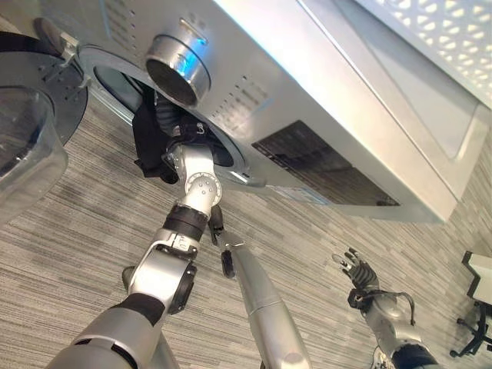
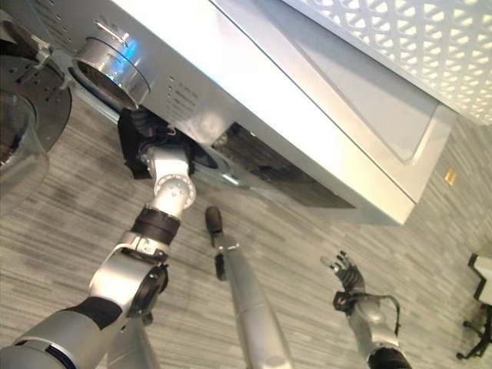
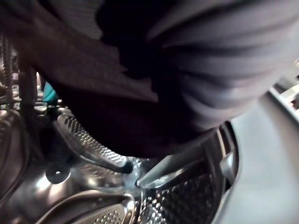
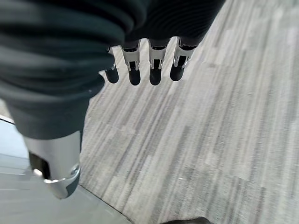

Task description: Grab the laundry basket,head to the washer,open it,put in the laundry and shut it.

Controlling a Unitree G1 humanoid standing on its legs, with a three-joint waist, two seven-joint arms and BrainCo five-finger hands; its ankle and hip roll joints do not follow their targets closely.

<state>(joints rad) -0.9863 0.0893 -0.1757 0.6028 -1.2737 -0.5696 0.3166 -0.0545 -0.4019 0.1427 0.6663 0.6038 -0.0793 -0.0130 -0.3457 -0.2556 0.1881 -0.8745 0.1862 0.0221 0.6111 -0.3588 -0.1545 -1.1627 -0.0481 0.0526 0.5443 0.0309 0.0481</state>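
Note:
The silver washer [image 1: 307, 84] stands with its round door [image 1: 34, 100] swung open to the left. My left hand [image 1: 169, 121] reaches into the washer's opening, its fingers hidden inside. A dark garment [image 1: 150, 150] hangs over the opening's rim beside the wrist. In the left wrist view the dark garment [image 3: 117, 93] lies across the mouth of the shiny perforated drum [image 3: 93, 196], with a bit of teal cloth [image 3: 49, 92] behind it. My right hand [image 1: 357, 273] hangs low over the carpet, open, with straight fingers [image 4: 140, 65] and nothing in it.
A large round knob [image 1: 178, 65] juts from the washer's front just above the opening. The door's glass bowl [image 1: 23, 146] bulges out at far left. An office chair [image 1: 477, 307] stands at the right edge. Grey striped carpet [image 1: 92, 200] lies before the washer.

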